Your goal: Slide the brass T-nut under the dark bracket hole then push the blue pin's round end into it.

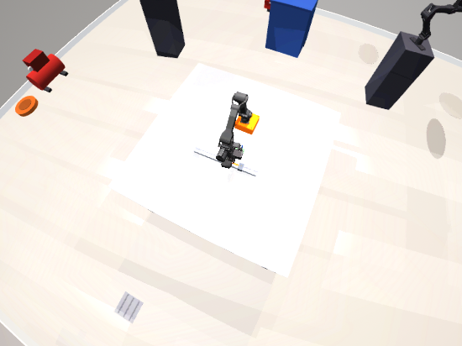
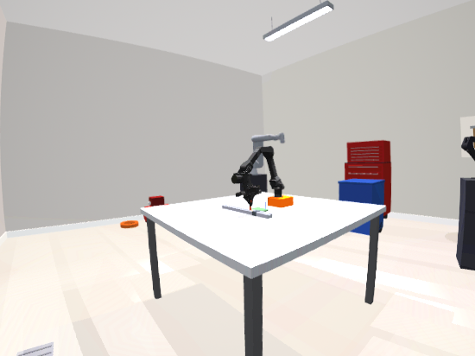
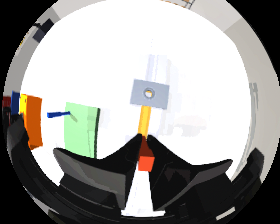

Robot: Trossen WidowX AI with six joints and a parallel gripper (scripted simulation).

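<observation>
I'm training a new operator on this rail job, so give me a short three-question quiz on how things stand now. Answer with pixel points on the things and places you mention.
1. True or false: the blue pin (image 3: 58, 114) is inside the hole of the bracket (image 1: 240, 167) (image 3: 135, 95).
2. Which is between the jaws: (a) the orange handle, (b) the green tray, (c) nothing?
3. Fill in: in the wrist view, brass-coloured metal shows through the bracket's ______.

Key: 1 false; 2 a, the orange handle (image 3: 146, 162); 3 hole.

Black arm (image 1: 230, 121) on its orange base block (image 1: 251, 128), pincer low over the pale rail (image 1: 206, 154) (midway along, roughly).
</observation>
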